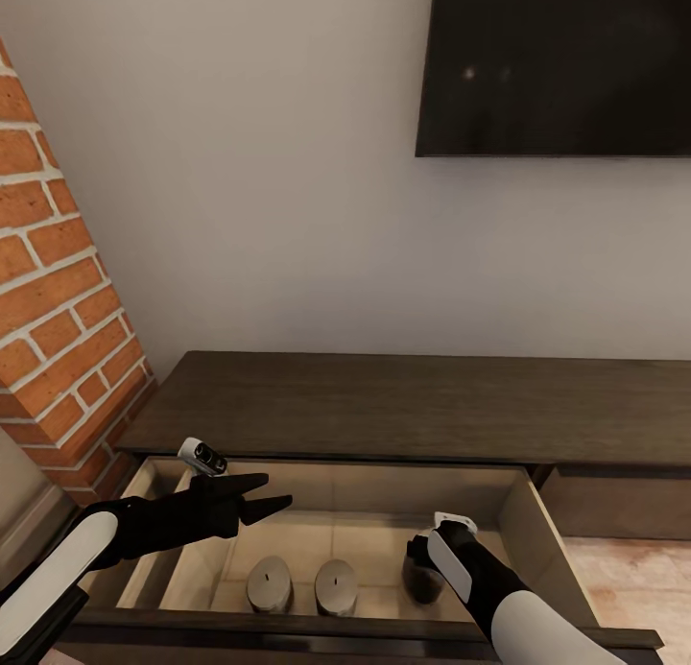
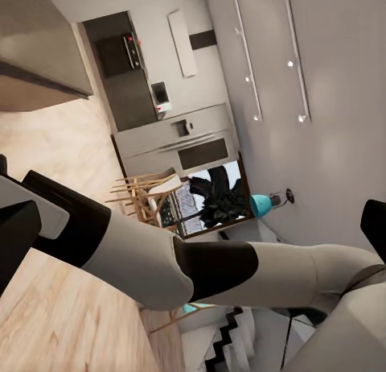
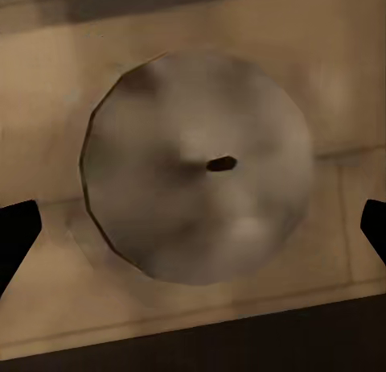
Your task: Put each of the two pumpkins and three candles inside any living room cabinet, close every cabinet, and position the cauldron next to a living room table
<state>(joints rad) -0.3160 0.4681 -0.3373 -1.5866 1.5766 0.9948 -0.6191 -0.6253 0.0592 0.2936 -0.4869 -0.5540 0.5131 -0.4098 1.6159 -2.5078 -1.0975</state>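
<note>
Pale grey wall (image 1: 288, 166) as backdrop; brick column (image 1: 58, 310) to the cabinet's left; dark screen (image 1: 557, 60) mounted above the cabinet.

Cabinet (image 1: 413, 406): long, low, dark-brown, flat top. Its left drawer (image 1: 552, 550) is pulled out, pale wood inside.

Left gripper (image 1: 264, 497): hovers over the drawer's left part, two dark fingers spread apart, holding nothing. In the left wrist view, the right arm (image 2: 201, 267) crosses in front of a distant kitchen.

Right gripper (image 1: 422, 574): reaches down into the drawer's right part. In the right wrist view its fingertips (image 3: 16, 235) stand wide to either side of a candle, clear of it, gripping nothing.

Candles, three, grey, stubby, upright on the drawer floor: first candle (image 1: 269, 583), second candle (image 1: 336, 585) just beside it, third candle (image 3: 197, 199) under the right gripper, dark wick at centre.
</note>
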